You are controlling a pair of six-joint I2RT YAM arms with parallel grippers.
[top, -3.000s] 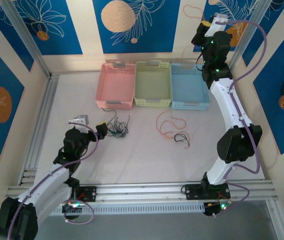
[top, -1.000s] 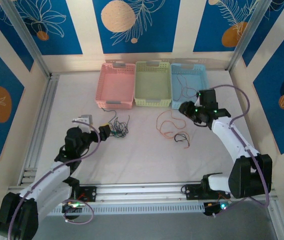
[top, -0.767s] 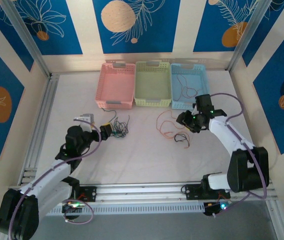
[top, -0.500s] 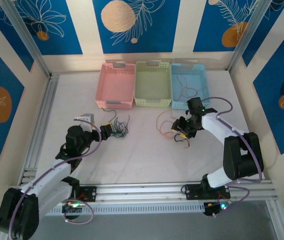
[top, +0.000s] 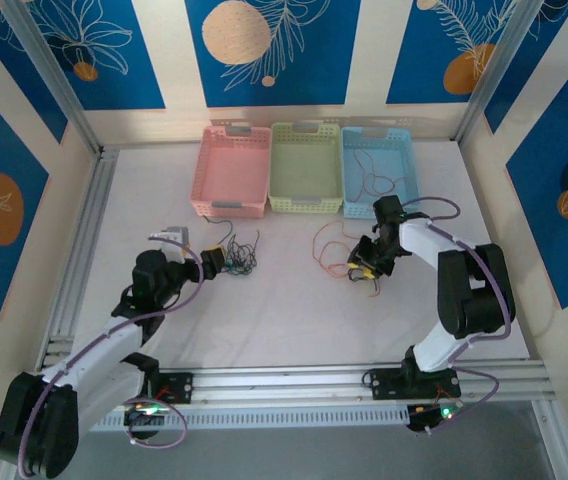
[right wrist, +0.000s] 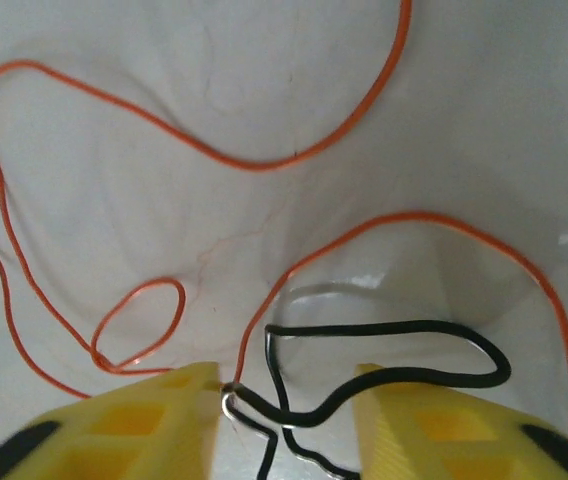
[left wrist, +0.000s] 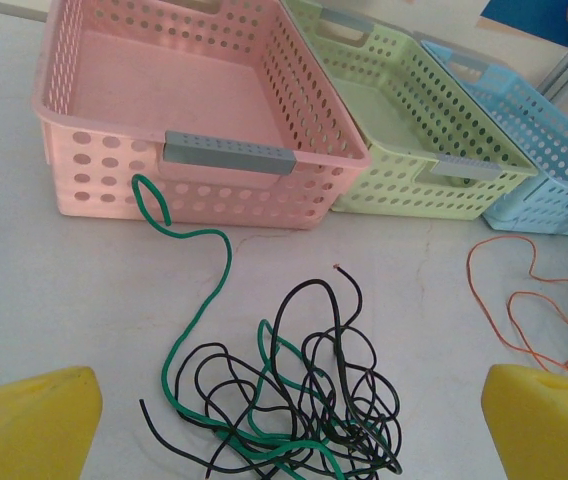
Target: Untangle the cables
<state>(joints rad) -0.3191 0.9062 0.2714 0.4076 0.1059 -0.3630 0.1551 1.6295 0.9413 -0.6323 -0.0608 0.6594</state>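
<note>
I have the left tool (top: 210, 262) low over the desk (top: 284, 320), left of centre, pointing at a clump of black and green cables (top: 237, 254). On the left wrist camera its yellow fingers (left wrist: 32, 420) sit at the two bottom corners, spread wide and gripping nothing. The clump lies on the desk in the gap just ahead of them, not pinched. One green cable (left wrist: 196, 300) runs out of the clump towards the pink basket (left wrist: 94, 170), and its curled end lies just in front of the basket's near wall.

The right tool (top: 365, 270) is down at the desk right of centre, near the front of the blue basket (top: 379, 212). On the right wrist camera its fingers (right wrist: 134, 430) stand partly apart. A short black cable (right wrist: 394, 370) loops across the gap between them, close to both pads. The jaws are not closed on it, and I cannot tell whether it touches either pad. An orange cable (right wrist: 264, 163) winds over the desk beyond, and one stretch of it comes down to the inner edge of one finger.

The pink, green (top: 306, 205) and blue baskets stand side by side at the far side of the desk. A thin orange-red cable (top: 369, 172) lies inside the blue one.
</note>
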